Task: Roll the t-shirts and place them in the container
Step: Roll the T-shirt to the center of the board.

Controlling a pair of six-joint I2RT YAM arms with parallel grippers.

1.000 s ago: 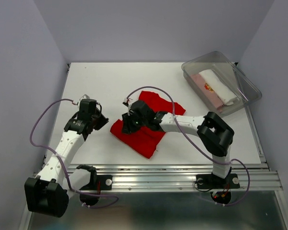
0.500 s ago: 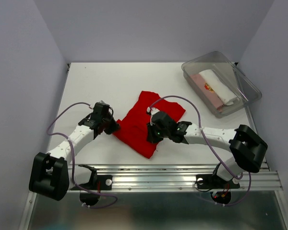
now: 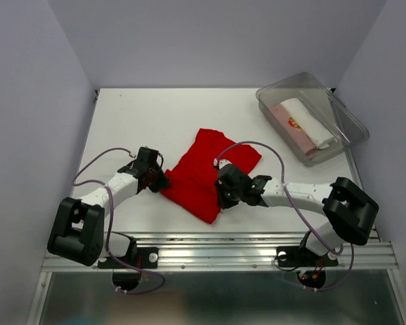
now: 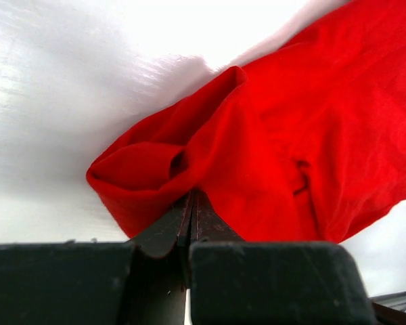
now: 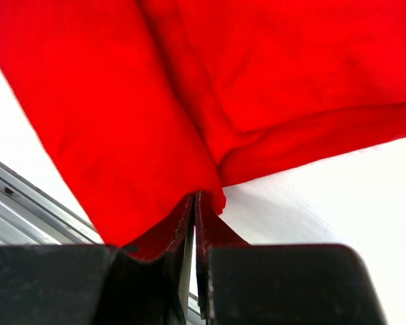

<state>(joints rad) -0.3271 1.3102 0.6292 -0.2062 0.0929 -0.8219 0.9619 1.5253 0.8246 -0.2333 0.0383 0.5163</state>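
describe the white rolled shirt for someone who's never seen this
At the far right corner of the table sits a clear plastic bin. Two cloth rolls lie inside. The white roll is the right-hand one, beside the pink roll.

A fixed camera looks down from above and behind my bases [image 3: 304,257] over the whole table [image 3: 122,115], while my wrist cameras sit low and very close, sighting forward along my left gripper [image 4: 191,202] and my right gripper [image 5: 195,200] onto the red t-shirt [image 3: 201,181], which all three views share.
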